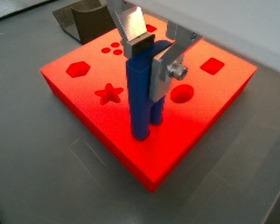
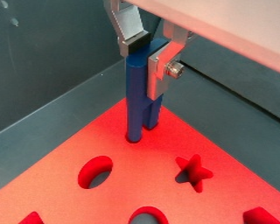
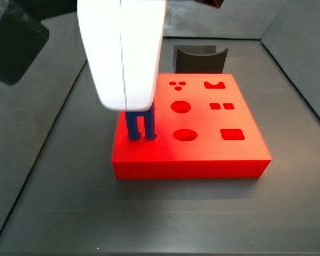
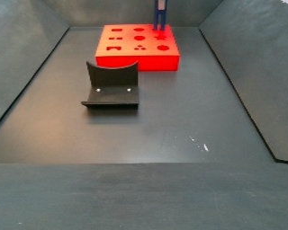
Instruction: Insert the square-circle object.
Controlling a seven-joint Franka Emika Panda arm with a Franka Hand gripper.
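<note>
Dark grey flooring is carrying the red block, where the gripper is clamping the square-circle object upright, prongs touching the block's near-left corner in a side view. Insertion seems underway; next, pressing straight down.

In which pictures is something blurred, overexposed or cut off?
In a side view the white arm is blown out and hides the gripper; in a wrist view the red block glows near the blue bar; the other side view crops the bar at the frame's edge.
</note>
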